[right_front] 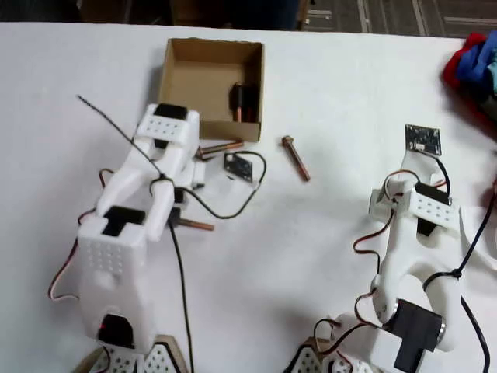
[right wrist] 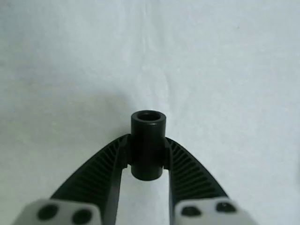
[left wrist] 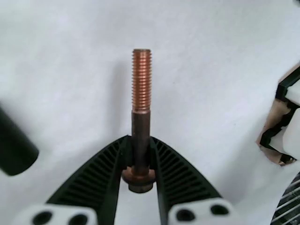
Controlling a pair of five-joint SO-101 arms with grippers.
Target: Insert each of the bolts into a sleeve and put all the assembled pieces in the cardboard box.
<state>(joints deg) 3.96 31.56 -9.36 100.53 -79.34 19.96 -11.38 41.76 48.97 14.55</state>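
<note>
1. Left gripper [left wrist: 139,140]: we see it clenched on a copper bolt [left wrist: 141,93]. The fingers pinch the plain shank just above the head, and the threaded end sticks out past the fingertips over the white table [left wrist: 70,56].
2. In the high view that bolt lies roughly level, well below the 6 o'clock wall of the cardboard box [right_front: 202,78], with its threads pointing to 3 o'clock.
3. Right gripper [right wrist: 147,140]: we see it clenched on a black sleeve [right wrist: 149,124], gripped round its side. The hollow end faces away from the wrist, with white table below.
4. Right arm [right_front: 419,225] sits at 4 o'clock on the table, well apart from the box and from the left arm [right_front: 147,171].
5. The box sits at 11 o'clock on the table. One assembled piece [right_front: 239,102], a dark sleeve with copper showing at one end, lies inside against the 3 o'clock wall.
6. Second bolt [right_front: 296,158] lies loose on the table at 4 o'clock from the box, between the arms, head toward 11 o'clock.
7. Third bolt [right_front: 192,224] lies on the table just beside the 6 o'clock wall of the box, right beside the left arm. We cannot tell whether it touches the arm.
8. The left wrist view shows a blurred black rounded end [left wrist: 14,152] near the gripper. We cannot tell what it is.
9. Coloured cloth [right_front: 474,58] lies at the table's 2 o'clock edge.
</note>
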